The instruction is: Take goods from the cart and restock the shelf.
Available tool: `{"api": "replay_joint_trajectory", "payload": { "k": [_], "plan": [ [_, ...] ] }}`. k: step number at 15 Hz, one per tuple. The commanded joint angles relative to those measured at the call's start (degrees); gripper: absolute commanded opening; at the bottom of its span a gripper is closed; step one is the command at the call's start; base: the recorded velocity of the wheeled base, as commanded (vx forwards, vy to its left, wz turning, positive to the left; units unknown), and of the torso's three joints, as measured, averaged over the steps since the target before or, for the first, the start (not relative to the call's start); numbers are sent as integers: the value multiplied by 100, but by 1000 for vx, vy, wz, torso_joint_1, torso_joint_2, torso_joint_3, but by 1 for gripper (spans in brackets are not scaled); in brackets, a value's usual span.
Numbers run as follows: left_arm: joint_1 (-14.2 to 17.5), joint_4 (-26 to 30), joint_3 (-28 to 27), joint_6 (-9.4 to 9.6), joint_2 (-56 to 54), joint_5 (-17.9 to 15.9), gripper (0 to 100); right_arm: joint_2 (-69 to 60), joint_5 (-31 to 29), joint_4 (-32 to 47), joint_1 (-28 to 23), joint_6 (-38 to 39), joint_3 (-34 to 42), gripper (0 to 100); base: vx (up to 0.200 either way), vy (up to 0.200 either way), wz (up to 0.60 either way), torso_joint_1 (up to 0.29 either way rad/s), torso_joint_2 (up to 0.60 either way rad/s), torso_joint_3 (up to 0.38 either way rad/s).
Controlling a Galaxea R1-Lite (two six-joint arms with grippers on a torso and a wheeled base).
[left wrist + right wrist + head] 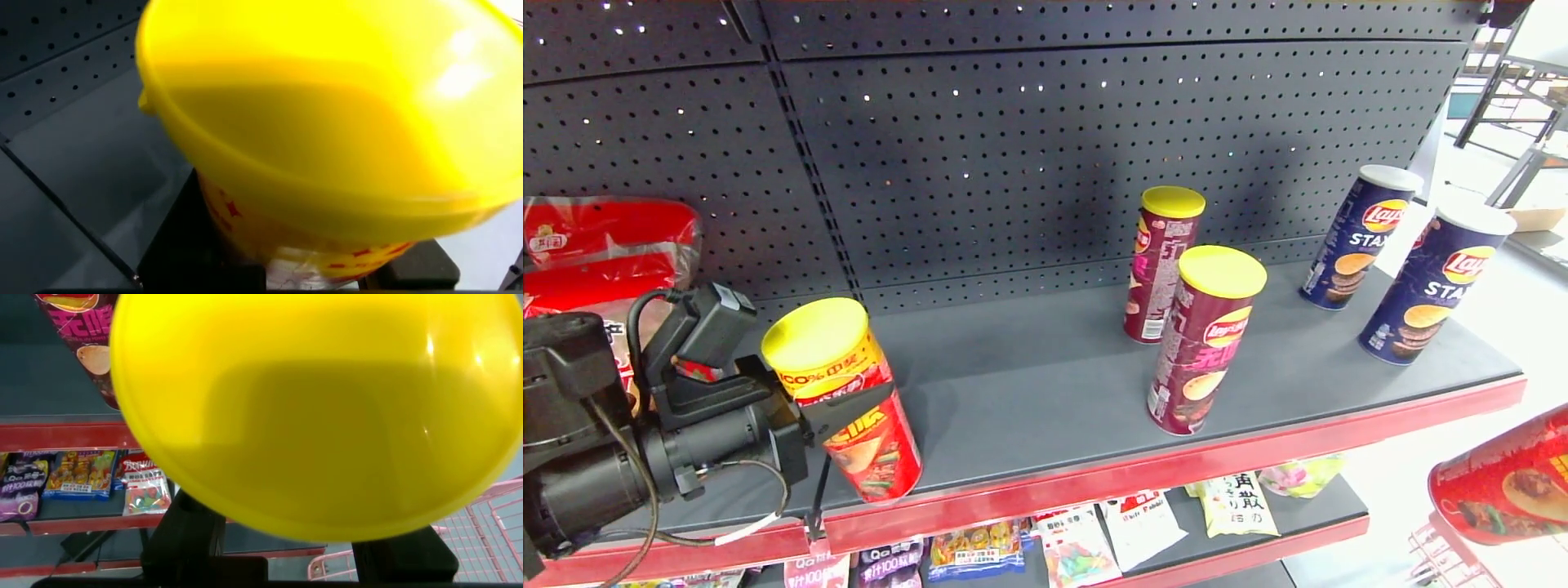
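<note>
Gripping tilted red yellow-lidded crisp tube (870, 457) in left claw (849, 425) | front-left edge of grey shelf (1029, 384) | stand upright before releasing | gripping twin tube (1503, 482) in right claw (294, 539)

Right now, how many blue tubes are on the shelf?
2, at the right end of the grey metal shelf: a white-lidded blue cardboard tube farther back, another blue tube nearer the front.

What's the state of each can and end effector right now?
left red can: lidded, tilted, gripped at shelf front.
right red can: lidded, tilted, held off shelf.
near maroon can: upright, lidded.
far maroon can: upright, lidded.
near blue can: upright, lidded.
far blue can: upright, lidded.
left end effector: shut on left red can.
right end effector: shut on right red can.
</note>
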Motion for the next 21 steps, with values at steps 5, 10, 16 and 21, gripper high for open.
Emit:
{"api": "replay_joint_trajectory", "payload": {
  "k": [5, 10, 16, 21],
  "plan": [
    [-16, 7, 65, 12, 23, 61, 0, -9, -7, 1, 1, -2, -9, 0, 0, 0, 0, 0, 0, 0],
    [-7, -2, 109, 21, -13, 263, 100, -9, -7, 1, 10, -2, -9, 0, 0, 0, 0, 0, 0, 0],
    [107, 33, 619, 12, -812, 290, 100, 8, -7, 1, 1, -2, 9, 0, 0, 0, 0, 0, 0, 0],
    [371, 33, 1375, 3, -1524, 316, 100, 61, 10, 1, 10, -11, -9, 0, 0, 0, 0, 0, 0, 0]
  ]
}}
